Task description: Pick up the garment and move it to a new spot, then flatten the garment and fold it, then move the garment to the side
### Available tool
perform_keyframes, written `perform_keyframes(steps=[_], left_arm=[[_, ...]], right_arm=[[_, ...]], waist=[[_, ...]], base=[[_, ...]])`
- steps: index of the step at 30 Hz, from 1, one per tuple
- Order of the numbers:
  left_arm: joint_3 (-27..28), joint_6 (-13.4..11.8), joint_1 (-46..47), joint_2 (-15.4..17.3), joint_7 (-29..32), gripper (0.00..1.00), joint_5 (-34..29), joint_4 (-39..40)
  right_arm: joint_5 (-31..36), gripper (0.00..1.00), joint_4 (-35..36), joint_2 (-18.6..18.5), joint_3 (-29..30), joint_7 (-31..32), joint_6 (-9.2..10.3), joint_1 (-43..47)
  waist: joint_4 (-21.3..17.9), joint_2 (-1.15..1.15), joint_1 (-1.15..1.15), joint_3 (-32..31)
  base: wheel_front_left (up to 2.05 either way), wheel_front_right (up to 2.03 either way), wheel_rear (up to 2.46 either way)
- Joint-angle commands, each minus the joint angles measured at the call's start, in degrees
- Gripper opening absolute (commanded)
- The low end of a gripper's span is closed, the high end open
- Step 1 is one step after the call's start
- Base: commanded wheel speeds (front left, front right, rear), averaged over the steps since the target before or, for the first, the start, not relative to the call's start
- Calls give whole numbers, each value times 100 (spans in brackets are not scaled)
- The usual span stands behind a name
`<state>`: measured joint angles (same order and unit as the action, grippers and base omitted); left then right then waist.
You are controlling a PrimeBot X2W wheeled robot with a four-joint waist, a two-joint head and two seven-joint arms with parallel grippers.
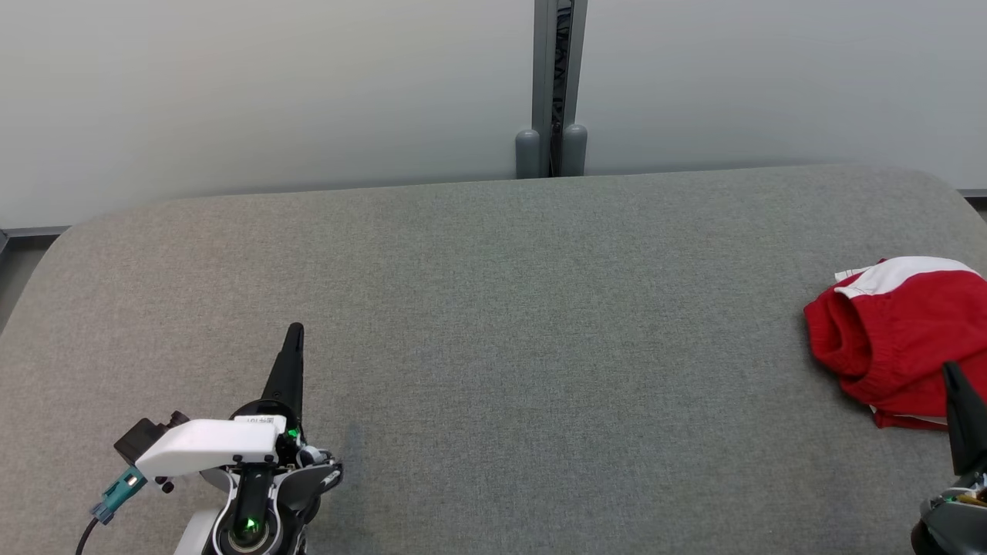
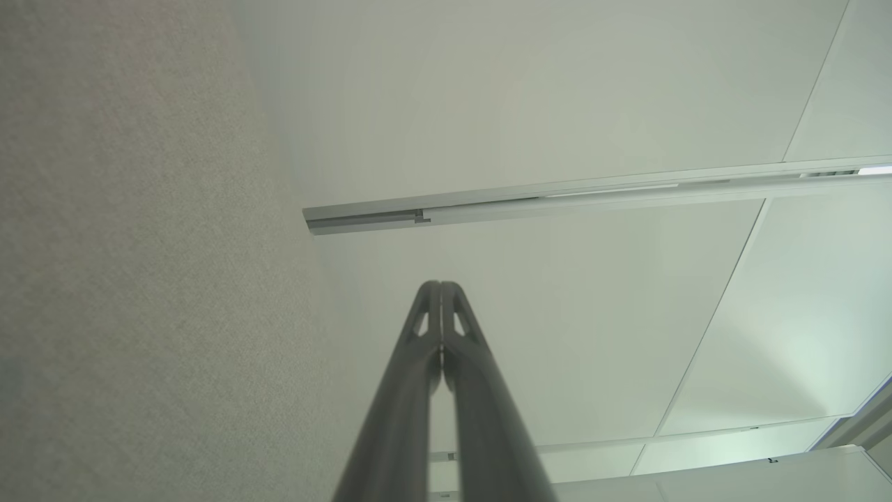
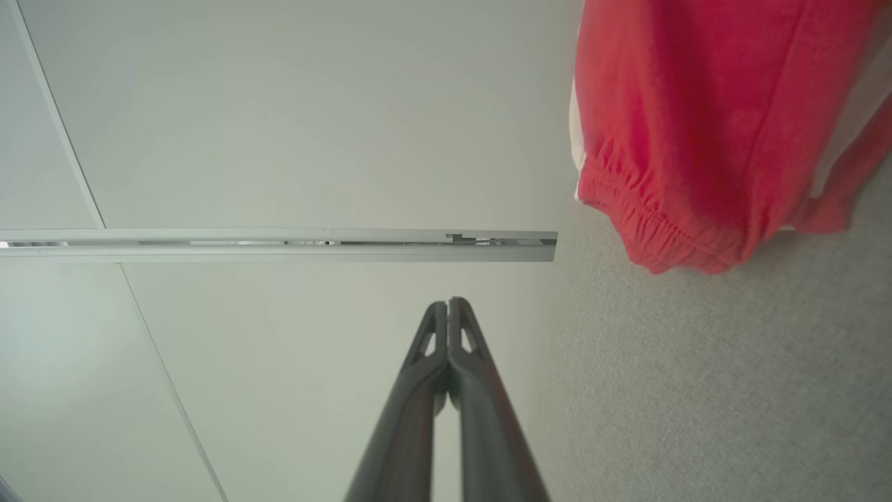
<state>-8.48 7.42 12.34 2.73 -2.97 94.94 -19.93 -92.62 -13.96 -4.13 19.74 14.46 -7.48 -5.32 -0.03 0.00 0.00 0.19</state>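
Note:
A red garment (image 1: 898, 339) with white panels lies bunched at the right edge of the grey padded table (image 1: 493, 324). Its gathered red hem (image 3: 669, 230) fills the upper right of the right wrist view. My right gripper (image 1: 950, 370) is shut and empty, its tip just in front of the garment's near edge; its fingers (image 3: 448, 307) press together well short of the pale wall. My left gripper (image 1: 294, 331) is shut and empty over the table's front left, far from the garment. Its closed fingers (image 2: 440, 287) point toward the wall.
A pale partition wall runs behind the table, with a grey post (image 1: 557, 85) at its middle. A metal rail (image 2: 557, 199) crosses the wall panels. The table has rounded back corners. Grey surface stretches between the two grippers.

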Motion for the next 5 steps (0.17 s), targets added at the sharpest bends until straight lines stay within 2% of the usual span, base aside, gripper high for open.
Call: perform_keyframes(steps=[1,5], left_arm=[[2,19,111,28,24,0,11,-3],[2,19,111,28,24,0,11,-3]], right_arm=[[30,0,-19,-18,8,24,-2,-41],[31,0,-20,-13,14,23,-2,-43]], waist=[[0,0,0,0],[0,0,0,0]], base=[[0,0,0],[0,0,0]])
